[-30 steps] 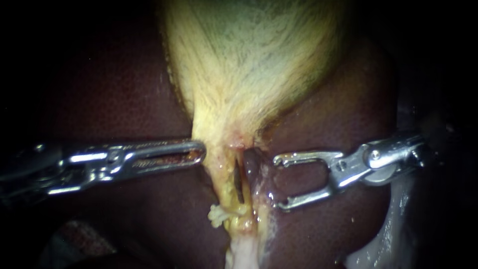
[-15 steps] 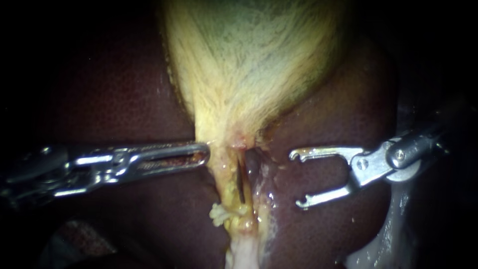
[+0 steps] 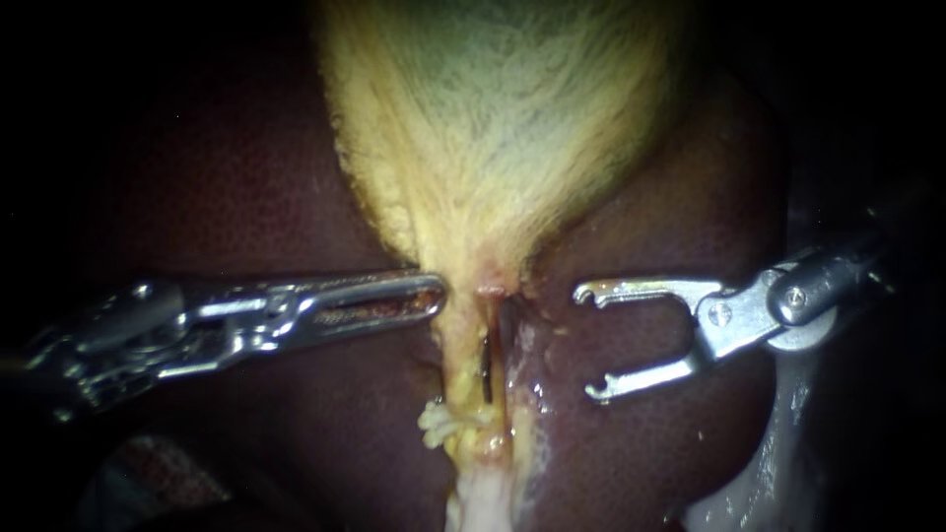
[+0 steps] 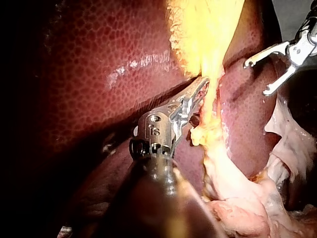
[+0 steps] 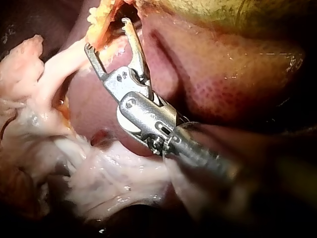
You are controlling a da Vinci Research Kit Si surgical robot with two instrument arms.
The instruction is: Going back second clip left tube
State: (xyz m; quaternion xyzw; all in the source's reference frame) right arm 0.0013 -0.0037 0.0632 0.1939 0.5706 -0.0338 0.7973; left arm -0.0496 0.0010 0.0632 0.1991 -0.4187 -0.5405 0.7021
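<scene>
Steel jaws of the right instrument [image 3: 588,343] now stand wide apart and empty. They have backed away from the dark clip [image 3: 487,366], which they were close beside 1 second ago. That clip sits on the tube [image 3: 461,384] just below the gallbladder [image 3: 493,128] neck. On the clip's other side, the left instrument [image 3: 434,294] has nudged inward, jaws closed together, tip against the neck. I judge the retreat nearly done. Bare liver [image 3: 650,443] beyond the right instrument, away from the clip, leaves free room; the tissue around the clip is the edge to avoid.
</scene>
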